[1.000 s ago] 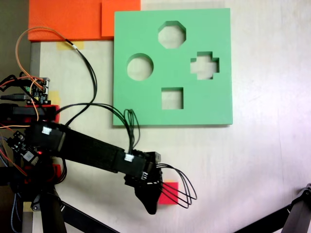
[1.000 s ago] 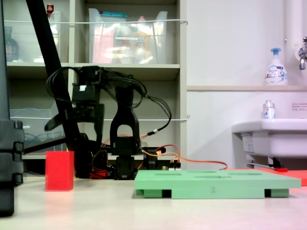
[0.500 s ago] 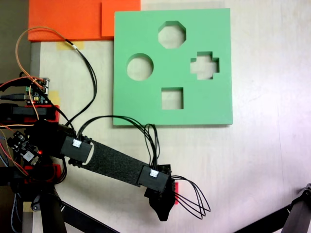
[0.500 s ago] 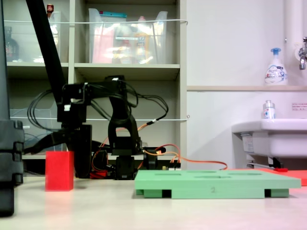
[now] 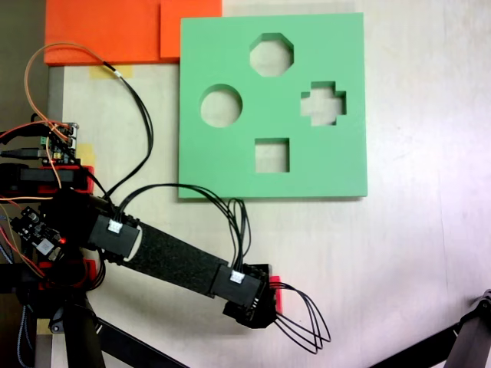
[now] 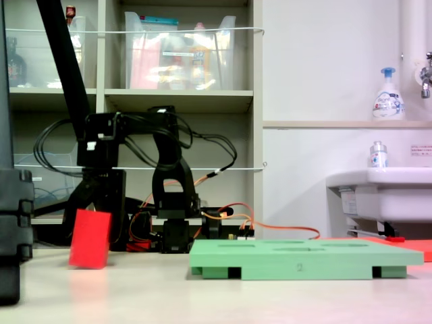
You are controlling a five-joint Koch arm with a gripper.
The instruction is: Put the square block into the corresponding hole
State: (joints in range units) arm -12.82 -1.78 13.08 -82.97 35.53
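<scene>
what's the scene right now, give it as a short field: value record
block: the square block is tilted, one bottom edge off the table
gripper: the gripper is over the block in both fixed views; jaw state unclear
board: the green foam board lies flat, apart from the block
target: the square hole is empty
other holes: round, octagonal and cross-shaped, all empty

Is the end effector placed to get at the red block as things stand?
Probably yes: the end effector is already down at the red block, which sits tilted on the table. Nothing lies between them, though the grip itself is hidden.
</scene>
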